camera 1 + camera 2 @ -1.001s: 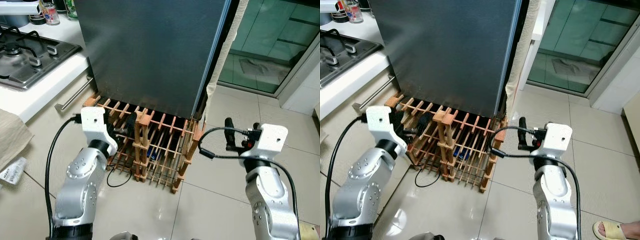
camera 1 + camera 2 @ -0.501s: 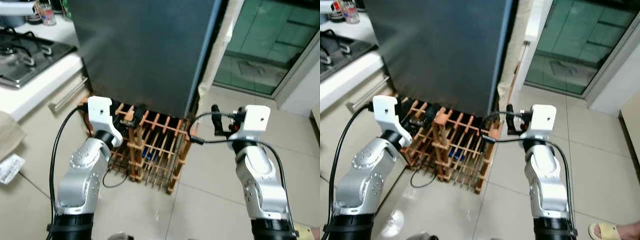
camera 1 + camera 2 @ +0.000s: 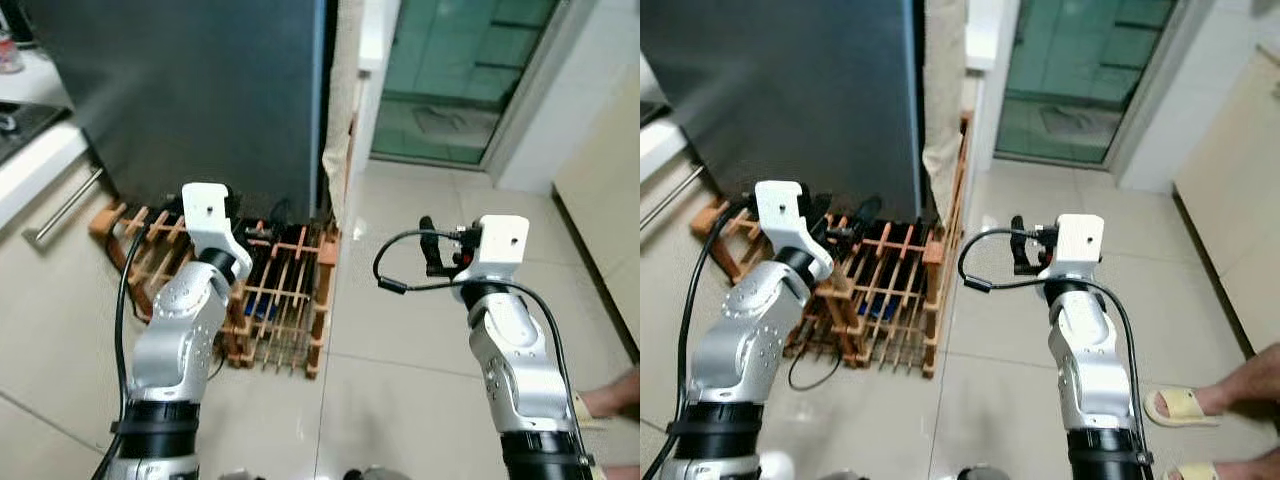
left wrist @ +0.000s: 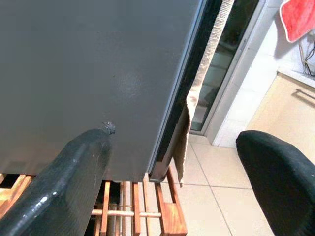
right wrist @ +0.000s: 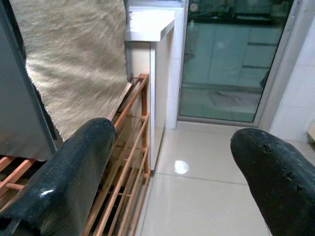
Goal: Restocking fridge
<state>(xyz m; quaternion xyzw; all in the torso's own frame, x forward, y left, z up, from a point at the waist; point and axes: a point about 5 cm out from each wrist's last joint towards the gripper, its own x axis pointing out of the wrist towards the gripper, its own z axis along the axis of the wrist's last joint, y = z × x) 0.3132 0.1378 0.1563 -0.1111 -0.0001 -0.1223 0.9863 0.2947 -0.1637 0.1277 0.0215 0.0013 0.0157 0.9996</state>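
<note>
Left eye view: fridge (image 3: 200, 90) standing shut, rack (image 3: 270, 300) at its foot.
Left gripper (image 4: 182, 182): hanging spread, empty.
Right gripper (image 5: 167, 172): hanging spread, empty, likely awaiting the door.

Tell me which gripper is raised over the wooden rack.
The left gripper: it hangs above the wooden rack by the grey fridge. The right gripper is over bare floor tiles.
</note>
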